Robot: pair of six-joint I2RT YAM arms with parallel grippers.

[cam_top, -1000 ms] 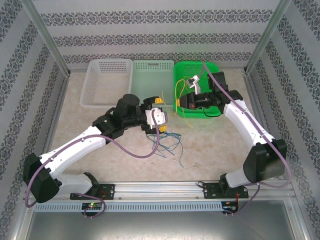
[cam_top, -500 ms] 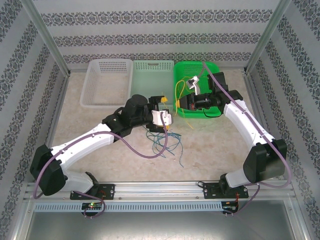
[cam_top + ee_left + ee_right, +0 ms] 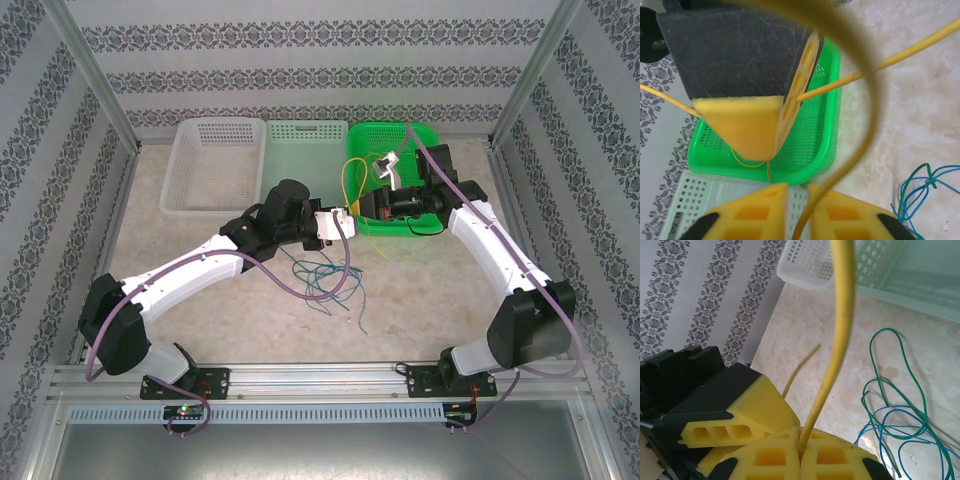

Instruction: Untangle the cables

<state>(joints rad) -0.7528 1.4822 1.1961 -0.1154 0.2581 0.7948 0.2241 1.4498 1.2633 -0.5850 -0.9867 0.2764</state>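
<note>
- While the left gripper [image 3: 798, 200] closes on and the right gripper [image 3: 800, 440] clenches the yellow cable [image 3: 841, 300] beside the green basket [image 3: 827, 145], at its near-left corner, separating it seems the step in hand;
- blue and green cables [image 3: 325, 278] lie tangled on the table [image 3: 430, 290], just nearer;
- next, likely lift the yellow clear.

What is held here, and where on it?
Left gripper is closing on and right gripper pinches the yellow cable, at separate spots, a loop arching between them.
</note>
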